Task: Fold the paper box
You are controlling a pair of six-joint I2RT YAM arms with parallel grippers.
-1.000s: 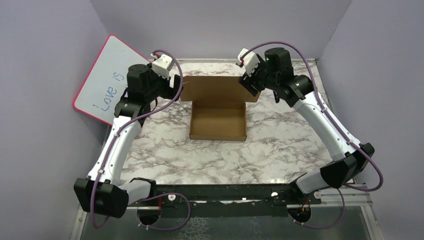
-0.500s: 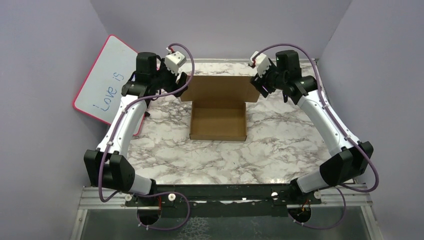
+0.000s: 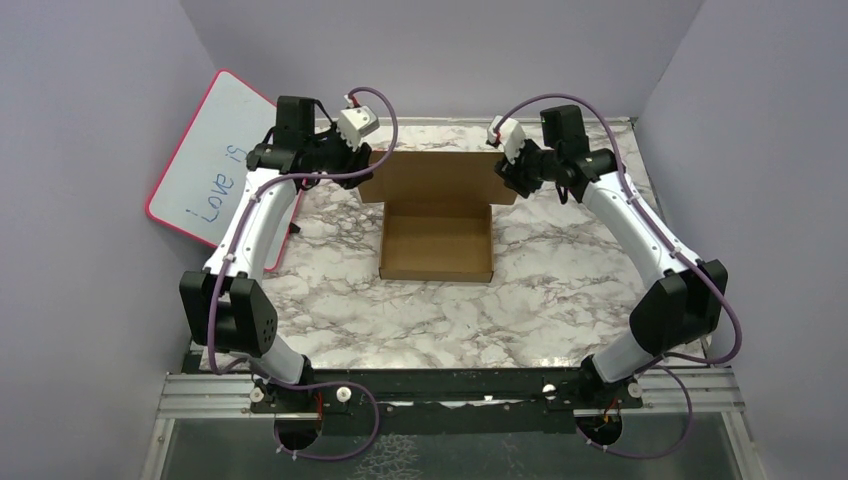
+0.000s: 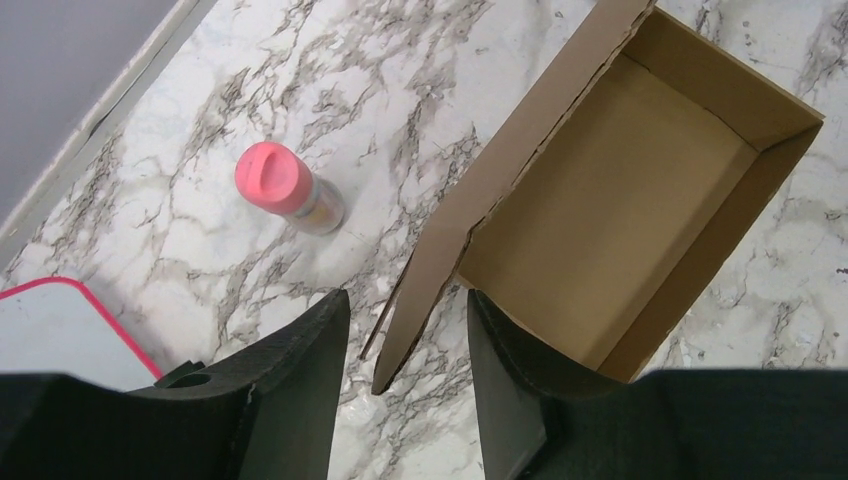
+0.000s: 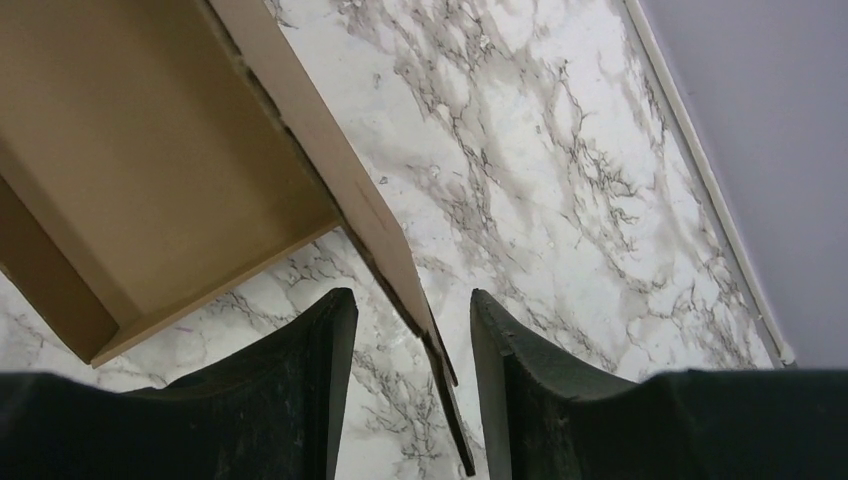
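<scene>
The box (image 3: 436, 245) sits mid-table (image 3: 560, 290), tray mouth up, its front wall toward the arm bases; the lid (image 3: 438, 178) rises from the far wall, though how steeply it leans I cannot tell. The lid's long axis runs left to right, and a narrow flap juts out at each end; each arm is at the end on its own side, neither nearer than the other.

The left gripper (image 4: 400, 400) is about half open, with the left flap (image 4: 437, 270) edge-on in the gap between its fingers (image 4: 300, 380); the cardboard looks clear of both pads, so nothing is gripped. The right gripper (image 5: 412, 400) mirrors it: half open, astride the right flap (image 5: 340, 190), with a gap on either side.

Each flap runs from its gripper toward the tray, in line with the jaw slot — so, as I judge it, closing would pinch each flap across its thickness, ready to turn it inward; the lid is not yet closed.
</scene>
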